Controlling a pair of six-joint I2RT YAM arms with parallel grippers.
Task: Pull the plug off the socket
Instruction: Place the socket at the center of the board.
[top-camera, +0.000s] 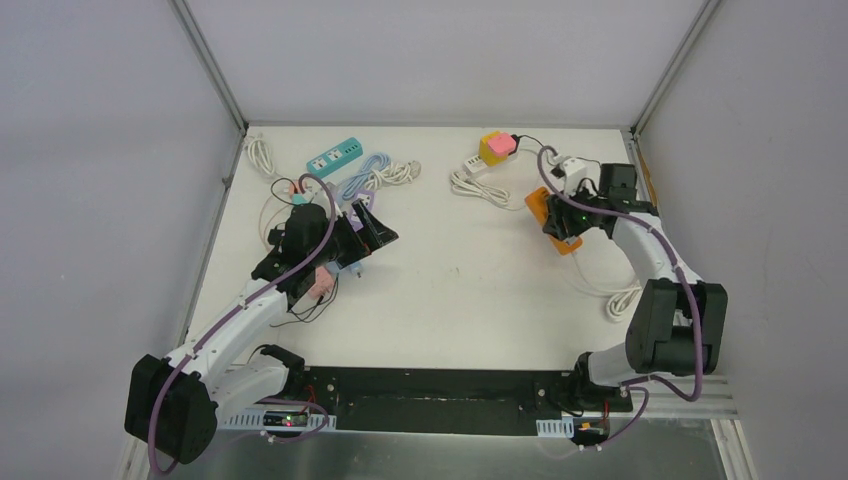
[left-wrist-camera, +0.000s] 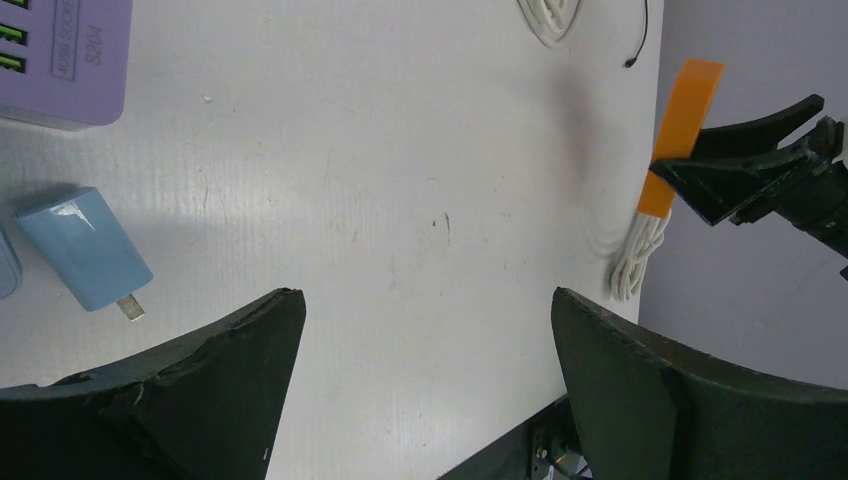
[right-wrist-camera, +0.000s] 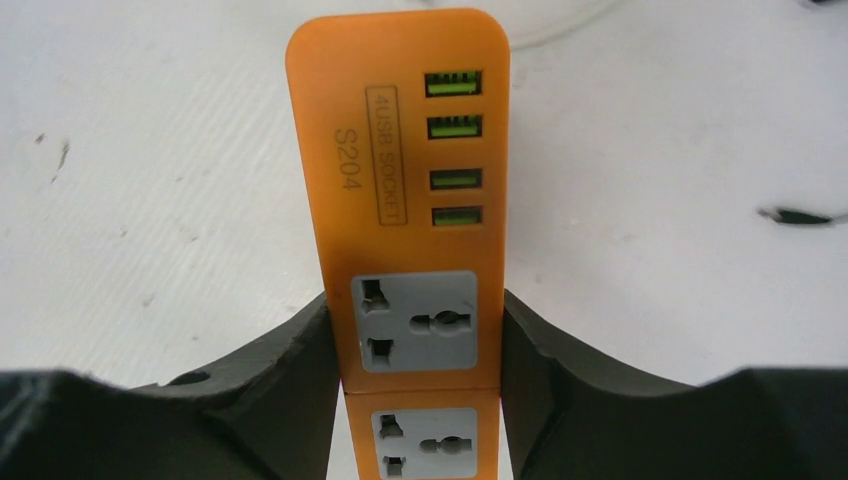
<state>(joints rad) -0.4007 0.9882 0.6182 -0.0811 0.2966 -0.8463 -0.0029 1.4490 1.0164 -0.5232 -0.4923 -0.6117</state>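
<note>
My left gripper (left-wrist-camera: 425, 300) hangs over the table (left-wrist-camera: 400, 150) with its jaws spread wide and nothing between them. Bare white surface runs out ahead of the fingers to the table's far side edge. The blue plug adapter (left-wrist-camera: 80, 250) lies flat on the table just off the left finger (left-wrist-camera: 200, 390), its metal prongs showing and pointing toward that finger. It sits near the purple power strip (left-wrist-camera: 60, 70) but apart from it, with a strip of table between them.

My right gripper (right-wrist-camera: 415, 300) is clamped across the orange power strip (right-wrist-camera: 400, 150), one finger pressed on each long side beside a grey outlet. The USB end of the strip sticks out past the fingertips. From the top camera this strip sits close to the table's right edge, with a loose white cable (top-camera: 622, 300) trailing nearer that edge.

Along the back edge lie a teal power strip (top-camera: 333, 157) and a yellow-and-pink cube socket (top-camera: 495, 147), with coiled cables (top-camera: 478, 183) between them. The widest open stretch is the middle of the table between the two arms.
</note>
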